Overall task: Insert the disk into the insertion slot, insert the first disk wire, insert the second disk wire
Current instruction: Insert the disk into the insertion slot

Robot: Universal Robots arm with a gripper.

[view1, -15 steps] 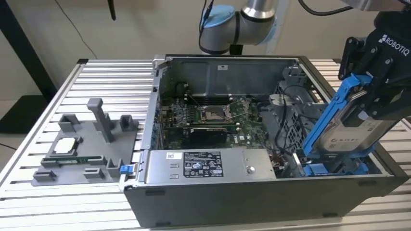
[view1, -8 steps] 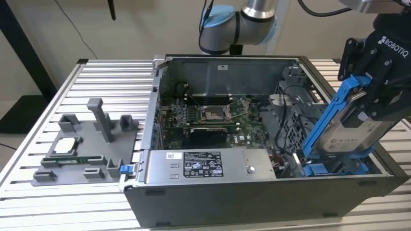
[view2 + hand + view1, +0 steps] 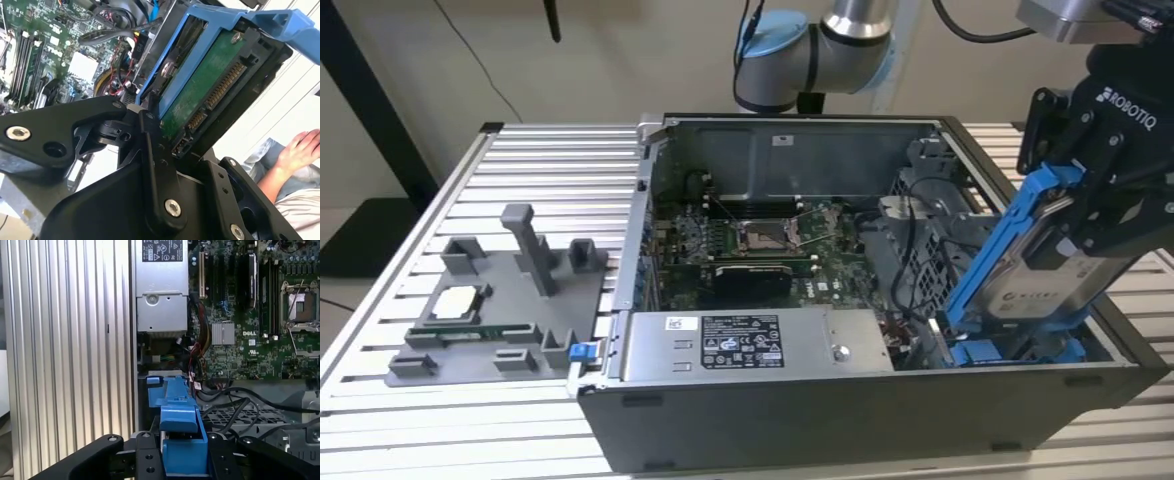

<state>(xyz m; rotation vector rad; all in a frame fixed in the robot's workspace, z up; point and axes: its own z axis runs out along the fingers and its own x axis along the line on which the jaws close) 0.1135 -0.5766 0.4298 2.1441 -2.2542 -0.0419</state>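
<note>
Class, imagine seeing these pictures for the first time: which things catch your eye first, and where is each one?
The bright blue carrier of the disk stands out, held steeply tilted by the black gripper at the exterior view's right end of the open computer case. Inside the case lies the green motherboard. In the second wrist view, a person's hand lies in the background.

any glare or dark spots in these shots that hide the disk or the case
first wrist view: glare washes out a strip of the ribbed table; second wrist view: background behind the disk is blown out white, its green board well lit; exterior view: even light, computer case interior shaded.
</note>
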